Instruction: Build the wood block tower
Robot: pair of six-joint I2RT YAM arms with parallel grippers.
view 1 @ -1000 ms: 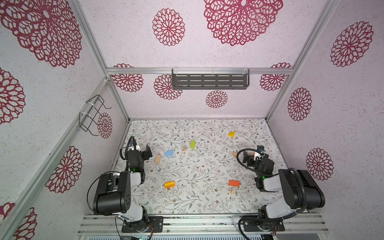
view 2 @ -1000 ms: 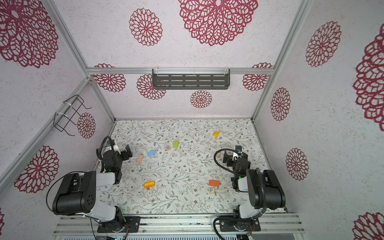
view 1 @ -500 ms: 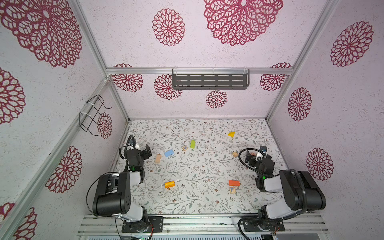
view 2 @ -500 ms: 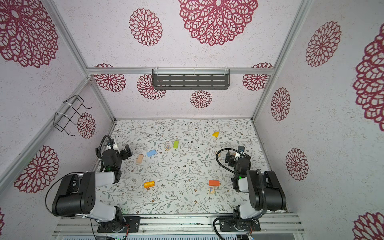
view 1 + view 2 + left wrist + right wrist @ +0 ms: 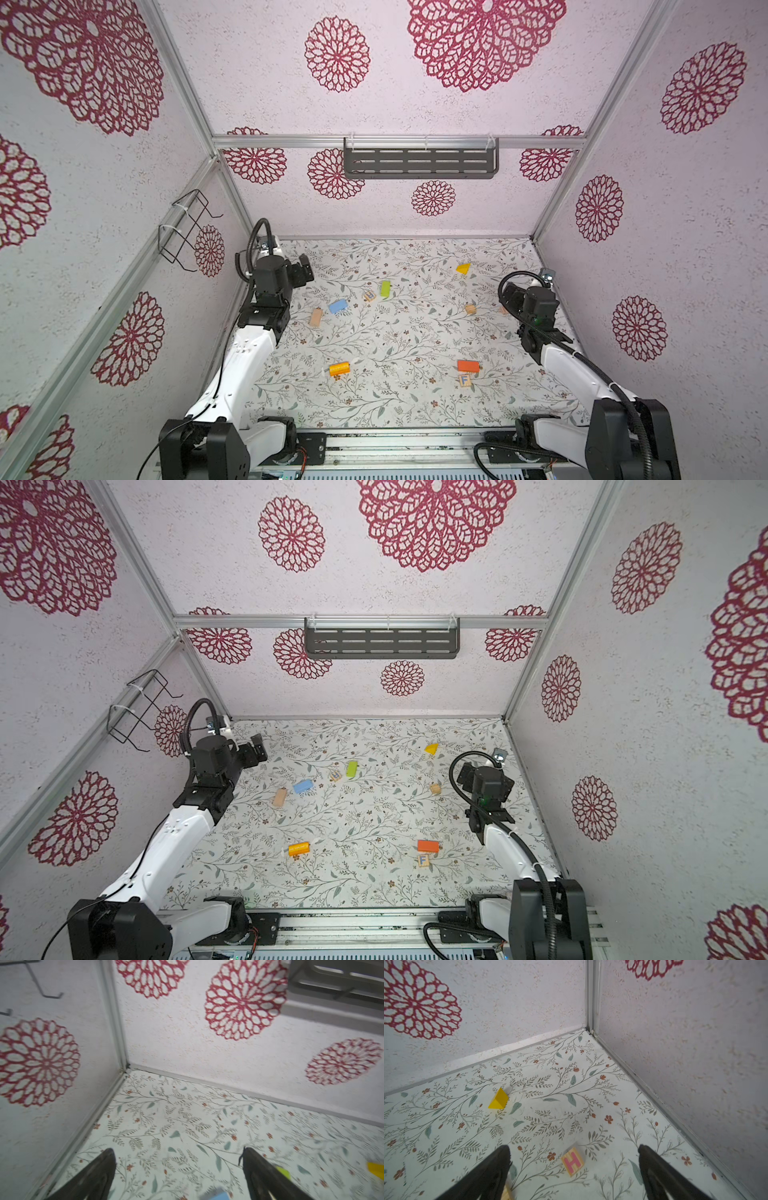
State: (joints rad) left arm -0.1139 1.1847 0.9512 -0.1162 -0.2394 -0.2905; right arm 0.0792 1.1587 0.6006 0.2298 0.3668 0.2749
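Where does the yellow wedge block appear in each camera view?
Both top views: yellow wedge block, right of centre on the mat, near the back wall.
Left wrist: blurred yellow patch cut by the picture's edge, probably it.
Right wrist: clearly seen, beyond the H cube.
Shared landmark: that wall's foot seam.

The left arm (image 5: 249, 353) and right arm (image 5: 569, 370) share white links, black joints and bases, a ribbed black cable (image 5: 254, 232) looping behind the left gripper (image 5: 177, 1149) and right gripper (image 5: 573, 1146), dark tapered fingers (image 5: 97, 1176), and a green light (image 5: 539, 320) behind the right one.
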